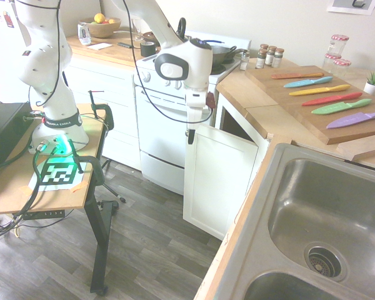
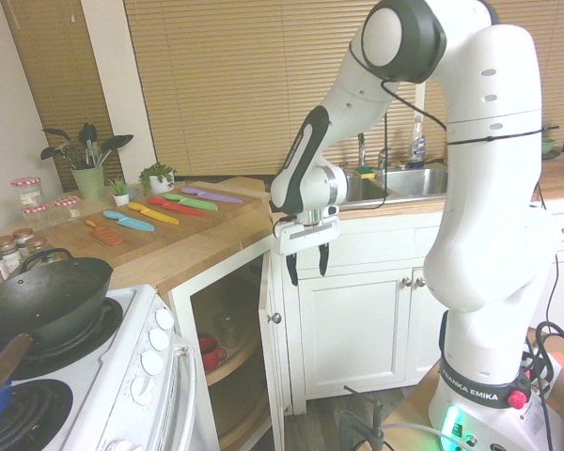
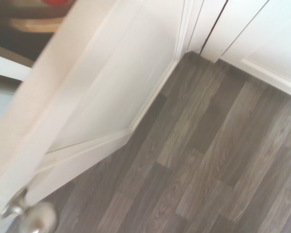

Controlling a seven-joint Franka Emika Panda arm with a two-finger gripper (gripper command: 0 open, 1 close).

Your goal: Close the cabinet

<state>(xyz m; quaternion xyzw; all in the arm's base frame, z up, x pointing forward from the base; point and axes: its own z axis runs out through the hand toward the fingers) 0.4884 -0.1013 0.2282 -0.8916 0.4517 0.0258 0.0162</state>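
The cabinet [image 1: 220,178] sits in the corner where the counter [image 1: 272,119] meets the white stove [image 1: 169,119], and its door [image 2: 266,348] stands ajar, swung out over the grey plank floor [image 1: 156,250]. The door's free edge, the one with the small round knob [image 1: 189,132], faces the stove side; its hinged edge is toward the sink [image 1: 328,225]. Behind the door a dark gap shows shelves, one with a red object [image 2: 210,352] on it.

The gripper [image 2: 306,264] hangs pointing down just out from the door's outer face, near the knob corner, with its two dark fingers [image 2: 291,269] spread apart and nothing between them. I cannot tell whether a finger touches the door.

The wrist view looks down the door's outer face [image 3: 111,82] to the floor, with the knob blurred at the picture's lower corner [image 3: 36,218].

In front of the door the floor is bare out to the table [image 1: 25,181] that carries the arm.
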